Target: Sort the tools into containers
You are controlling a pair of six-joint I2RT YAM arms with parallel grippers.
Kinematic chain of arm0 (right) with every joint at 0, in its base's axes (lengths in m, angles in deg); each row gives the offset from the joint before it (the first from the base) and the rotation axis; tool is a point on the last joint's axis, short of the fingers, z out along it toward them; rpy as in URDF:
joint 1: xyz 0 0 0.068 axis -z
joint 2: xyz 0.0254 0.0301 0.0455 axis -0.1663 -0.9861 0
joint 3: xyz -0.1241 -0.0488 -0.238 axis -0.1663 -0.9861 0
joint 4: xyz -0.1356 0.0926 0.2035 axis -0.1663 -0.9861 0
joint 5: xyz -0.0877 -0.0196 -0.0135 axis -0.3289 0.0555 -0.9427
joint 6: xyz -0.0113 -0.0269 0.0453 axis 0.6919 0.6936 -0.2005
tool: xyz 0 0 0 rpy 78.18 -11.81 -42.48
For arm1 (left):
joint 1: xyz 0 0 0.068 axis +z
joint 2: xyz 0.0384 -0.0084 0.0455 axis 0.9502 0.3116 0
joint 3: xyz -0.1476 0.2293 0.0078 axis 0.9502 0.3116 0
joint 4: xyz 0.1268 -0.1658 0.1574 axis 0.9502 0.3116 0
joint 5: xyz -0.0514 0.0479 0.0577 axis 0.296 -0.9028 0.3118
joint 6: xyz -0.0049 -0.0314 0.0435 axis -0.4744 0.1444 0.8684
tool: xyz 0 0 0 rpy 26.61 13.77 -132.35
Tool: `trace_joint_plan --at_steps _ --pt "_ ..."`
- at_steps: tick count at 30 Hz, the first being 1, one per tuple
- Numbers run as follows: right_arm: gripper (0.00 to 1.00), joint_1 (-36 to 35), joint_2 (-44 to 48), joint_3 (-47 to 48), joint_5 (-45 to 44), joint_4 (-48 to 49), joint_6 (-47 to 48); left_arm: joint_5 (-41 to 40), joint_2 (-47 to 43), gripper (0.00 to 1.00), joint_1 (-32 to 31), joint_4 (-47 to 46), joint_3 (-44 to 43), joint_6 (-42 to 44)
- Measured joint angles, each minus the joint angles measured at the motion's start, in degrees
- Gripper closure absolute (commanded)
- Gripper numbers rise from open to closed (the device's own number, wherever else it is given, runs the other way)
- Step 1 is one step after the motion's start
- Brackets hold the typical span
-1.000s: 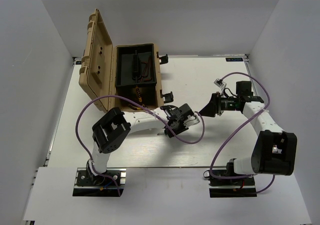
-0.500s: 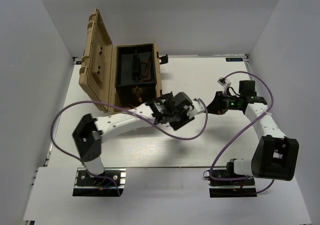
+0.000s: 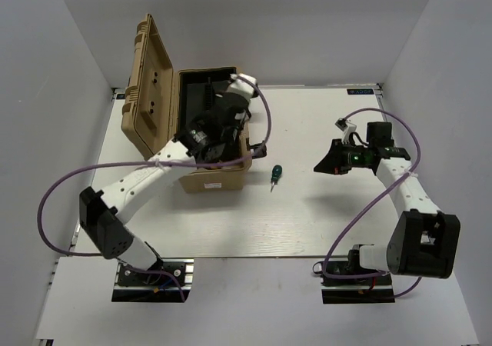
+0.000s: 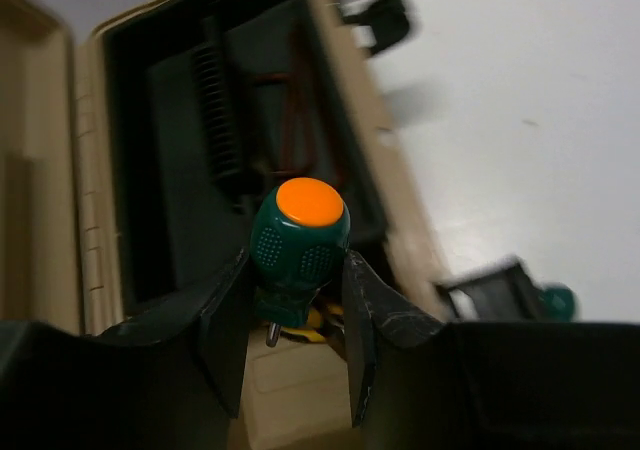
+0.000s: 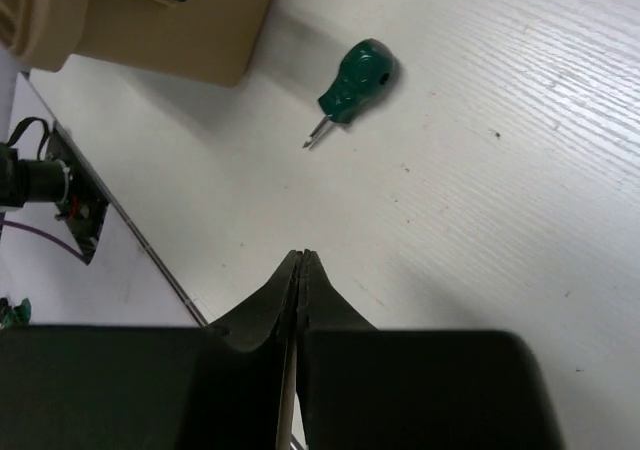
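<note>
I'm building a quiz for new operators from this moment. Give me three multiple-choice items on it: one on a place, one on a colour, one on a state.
1. Where is the loose green screwdriver?
A. in the toolbox
B. on the table, right of the toolbox
C. on the toolbox lid

2. What colour is the end cap of the held screwdriver in the left gripper?
A. red
B. orange
C. blue

3. How is the right gripper?
A. wide open
B. shut on pliers
C. shut, holding nothing

Answers:
1 B: the top view shows it lying on the white table beside the box.
2 B: the left wrist view shows an orange cap on the green handle.
3 C: the right wrist view shows its fingers pressed together, with nothing between them.
</note>
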Motion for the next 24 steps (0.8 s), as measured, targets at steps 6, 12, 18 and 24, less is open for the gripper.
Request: trace_joint_plan --at_steps 6,12,18,24 --pt "0.87 -2.75 -5.97 4.59 -5.92 -1.51 0.26 -4.24 13.29 1.0 11.82 0.04 -10.49 -3.28" --pt "0.7 -6.6 -7.1 4.94 -10.86 -2.23 0.81 -4.2 23.45 1.0 18.03 2.03 -17.05 -4.66" --pt "0.54 -9.4 -10.43 5.73 -14.95 -2.8 -0.09 -4.07 25.2 0.76 21.09 3.69 -17.97 -5.01" --pt "0.16 -13.27 -14.49 6.45 -16.63 -0.81 -3.61 -2.99 25.18 0.42 21.55 3.63 -17.97 -5.01"
